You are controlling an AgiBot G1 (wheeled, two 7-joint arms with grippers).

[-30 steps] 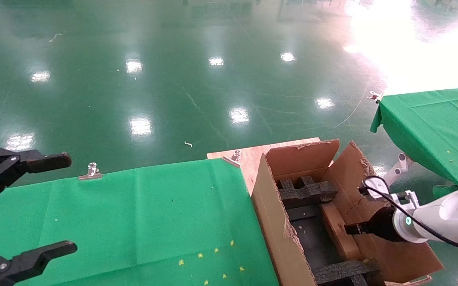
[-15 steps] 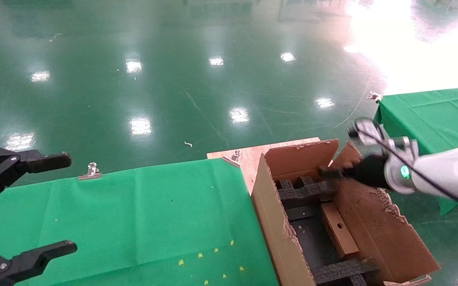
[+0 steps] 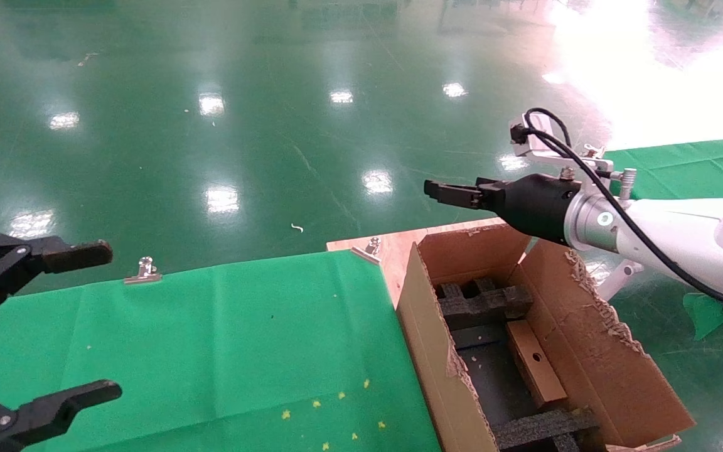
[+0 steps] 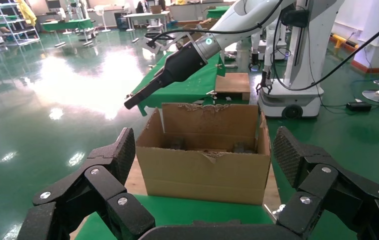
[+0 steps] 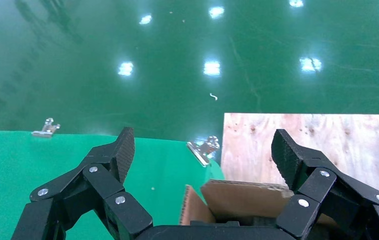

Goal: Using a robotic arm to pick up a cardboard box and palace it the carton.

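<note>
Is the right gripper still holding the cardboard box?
No: the right gripper is open and empty above the carton, with the cardboard box lying inside.

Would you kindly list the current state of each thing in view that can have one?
cardboard box: lying inside the carton, released
carton: flaps open, torn edges
right gripper: open, empty, above the carton's far edge
left gripper: open, empty, over the green table

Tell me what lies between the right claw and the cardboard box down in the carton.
Head view: only air. The open right claw hangs above the carton's far flap; the cardboard box leans inside, uncovered.
</note>
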